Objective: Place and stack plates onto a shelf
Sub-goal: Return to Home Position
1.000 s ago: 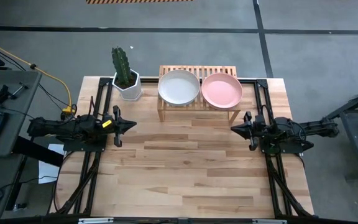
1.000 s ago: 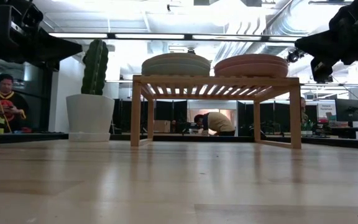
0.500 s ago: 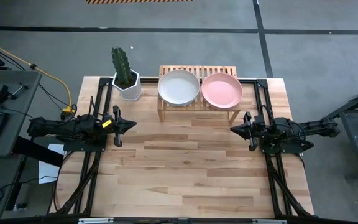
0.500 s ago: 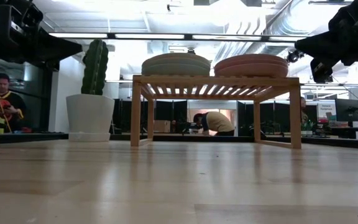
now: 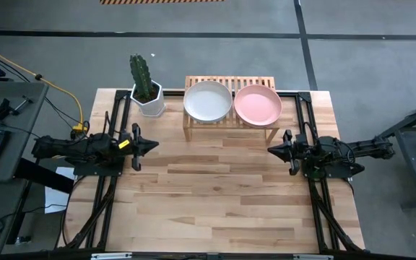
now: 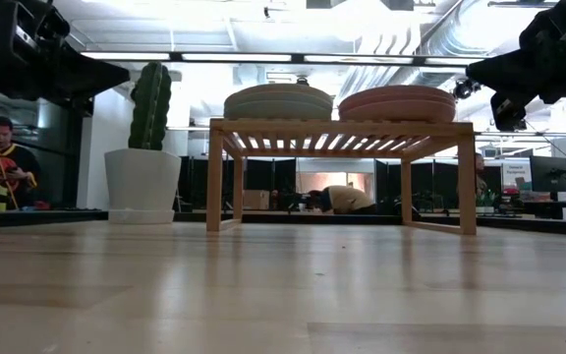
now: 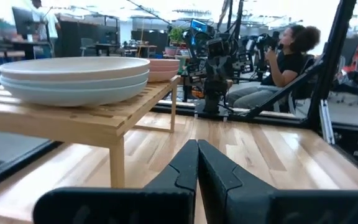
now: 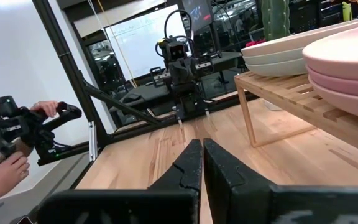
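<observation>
The plates sit in two stacks side by side on the slatted wooden shelf (image 5: 226, 81) at the far edge of the desk (image 5: 222, 195). The pale stack (image 5: 207, 100), topped by a cream-coloured plate, is on the left and the pink stack (image 5: 257, 105) on the right. A cactus pot (image 5: 149, 100) stands just beside the shelf. The left tool (image 5: 152, 145) and right tool (image 5: 271, 150) hover at opposite sides of the desk, each pinched closed and empty, apart from the shelf.

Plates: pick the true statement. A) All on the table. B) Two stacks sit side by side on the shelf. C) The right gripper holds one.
B: a pale stack and a pink stack share the shelf; left gripper and right gripper are shut, empty.
</observation>
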{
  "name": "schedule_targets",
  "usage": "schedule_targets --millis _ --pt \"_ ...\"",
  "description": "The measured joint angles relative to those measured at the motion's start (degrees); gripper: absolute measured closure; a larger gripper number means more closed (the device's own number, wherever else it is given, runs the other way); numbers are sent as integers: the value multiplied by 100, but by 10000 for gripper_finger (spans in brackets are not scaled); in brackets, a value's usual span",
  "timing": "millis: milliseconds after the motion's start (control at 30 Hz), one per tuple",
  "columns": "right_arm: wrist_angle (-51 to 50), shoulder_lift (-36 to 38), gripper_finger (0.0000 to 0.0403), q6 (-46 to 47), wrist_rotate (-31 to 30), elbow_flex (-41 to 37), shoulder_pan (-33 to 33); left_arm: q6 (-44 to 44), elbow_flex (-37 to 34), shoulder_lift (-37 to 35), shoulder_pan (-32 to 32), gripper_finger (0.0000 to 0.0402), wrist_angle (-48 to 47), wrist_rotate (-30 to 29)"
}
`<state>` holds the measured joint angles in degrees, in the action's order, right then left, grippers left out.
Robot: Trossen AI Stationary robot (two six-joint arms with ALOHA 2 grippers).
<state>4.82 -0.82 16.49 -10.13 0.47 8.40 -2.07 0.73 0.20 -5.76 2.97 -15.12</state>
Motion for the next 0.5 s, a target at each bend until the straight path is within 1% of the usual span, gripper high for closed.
schedule_targets --millis 100,133,200,300,333,500 --pt "0 0 402 0 -2 0 0 -114 0 1 53 401 -22 28" --pt "0 0 402 0 -2 0 0 -42 0 -1 65 401 -35 138" --pt "0 0 402 0 -6 0 0 268 0 -1 94 401 -130 607" --pt "0 0 402 0 -15 0 0 1026 -6 0 91 401 -258 1554" --pt "0 0 402 0 -15 0 0 1162 -7 1 86 401 -245 1658" --pt "-32 0 402 0 -15 0 0 978 -7 1 92 401 -235 1566"
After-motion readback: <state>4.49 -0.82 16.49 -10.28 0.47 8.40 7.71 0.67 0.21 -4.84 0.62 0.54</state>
